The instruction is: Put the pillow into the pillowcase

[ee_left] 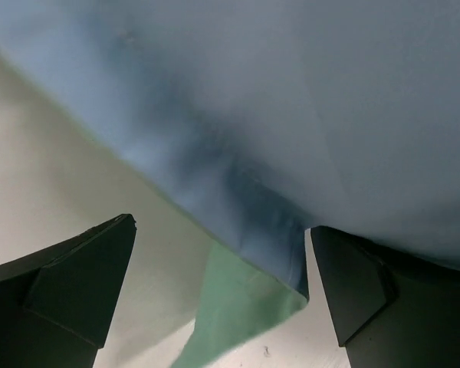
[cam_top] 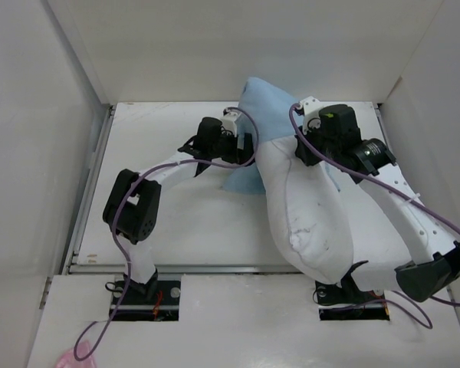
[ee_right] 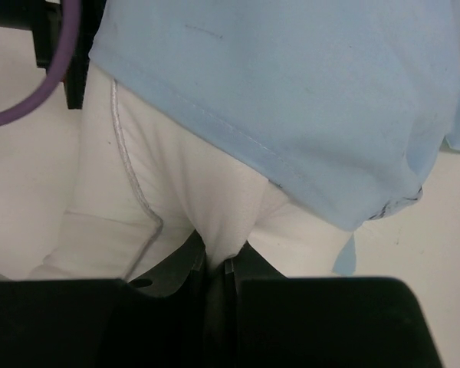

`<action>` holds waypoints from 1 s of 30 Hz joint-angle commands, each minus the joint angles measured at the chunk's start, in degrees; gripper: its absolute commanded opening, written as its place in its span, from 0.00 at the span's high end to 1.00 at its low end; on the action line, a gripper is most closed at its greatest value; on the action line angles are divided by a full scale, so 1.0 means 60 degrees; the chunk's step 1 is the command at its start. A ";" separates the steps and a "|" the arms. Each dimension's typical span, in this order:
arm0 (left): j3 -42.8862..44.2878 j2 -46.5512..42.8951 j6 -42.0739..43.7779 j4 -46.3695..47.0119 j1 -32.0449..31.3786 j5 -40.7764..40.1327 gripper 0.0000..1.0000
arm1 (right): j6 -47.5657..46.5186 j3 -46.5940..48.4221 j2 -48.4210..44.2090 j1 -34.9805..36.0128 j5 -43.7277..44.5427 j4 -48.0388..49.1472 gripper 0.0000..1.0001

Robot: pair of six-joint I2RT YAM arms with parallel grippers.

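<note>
Pillow [cam_top: 307, 218] is laid lengthwise on the right half of the worktop [cam_top: 184, 230]. Its far end is covered by the pillowcase [cam_top: 267, 103], and the larger near part is left bare. Insertion is therefore judged to be only begun.

**State of the pincers**
- The right pincer [ee_right: 217, 264] is pressed together on a pinched fold of the white pillow, just short of the stitched hem [ee_right: 238, 149] of the pillowcase.
- The left pincer [ee_left: 222, 228] is spread wide. The blue hem hangs between its fingers [ee_left: 69, 291], with the teal-green face [ee_left: 238, 307] exposed below it. No fabric is clamped.

**Step in hand (judged)**
The hem is to be taken by the left pincer, so that the mouth can be drawn along the pillow while the pillow is fed inward.

**Recommended procedure**
1. The left pincer is advanced until the hem sits well between the pads, not at their tips. Thin fabric is expected to slip from a shallow grip.
2. One layer only is to be clamped. If both layers are taken, the mouth is closed against the pillow.
3. The hem is drawn toward the near end, along the long axis of the pillow. The pillow is held, or pushed toward the far side, by the right pincer.
4. The right grip is moved nearer along the pillow before the hem arrives, since the hem is otherwise blocked by the pincer.

**Caution**
Which layer of the mouth hangs at the left pincer cannot be told from the wrist view.
</note>
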 commanded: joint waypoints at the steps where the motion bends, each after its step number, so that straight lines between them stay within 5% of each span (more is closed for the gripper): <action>1: 0.0522 0.0505 0.0573 0.0419 -0.0060 0.1395 0.00 | 0.0070 0.0104 -0.0500 -0.0070 -0.0459 0.1970 1.00; 3: 0.0523 0.0652 0.0485 0.0728 -0.0060 0.1657 0.07 | 0.0274 -0.0044 -0.0500 -0.0070 -0.0548 0.2555 1.00; 4: 0.0653 0.0885 0.0485 0.0729 -0.0060 0.1659 0.28 | 0.0377 -0.0189 -0.0500 -0.0070 -0.0679 0.2746 1.00; 5: 0.0800 0.0989 0.0355 0.0584 -0.0060 0.1659 0.93 | 0.0465 -0.0422 -0.0500 -0.0070 -0.0680 0.2994 1.00; 6: 0.1019 0.0990 0.0078 0.0481 -0.0060 0.1659 1.00 | 0.0582 -0.0657 -0.0616 -0.0070 -0.0680 0.3765 1.00; 10: -0.0217 0.0071 -0.0376 0.1313 0.0145 0.2449 1.00 | 0.0979 -0.2252 -0.0851 0.0426 0.0925 0.6404 1.00; 14: -0.1731 -0.2430 -0.0715 0.1813 0.0145 0.2115 1.00 | 0.0891 -0.3397 -0.0370 0.1687 0.5289 0.8940 1.00; 22: -0.3066 -0.4795 -0.1345 0.0674 -0.0133 0.1630 1.00 | 0.1272 -0.2974 0.1301 0.2579 1.0020 1.1240 1.00; 30: -0.2906 -0.4838 -0.2136 0.0816 -0.1304 0.2449 1.00 | 0.0849 -0.1203 0.3173 0.3402 1.2299 1.4433 1.00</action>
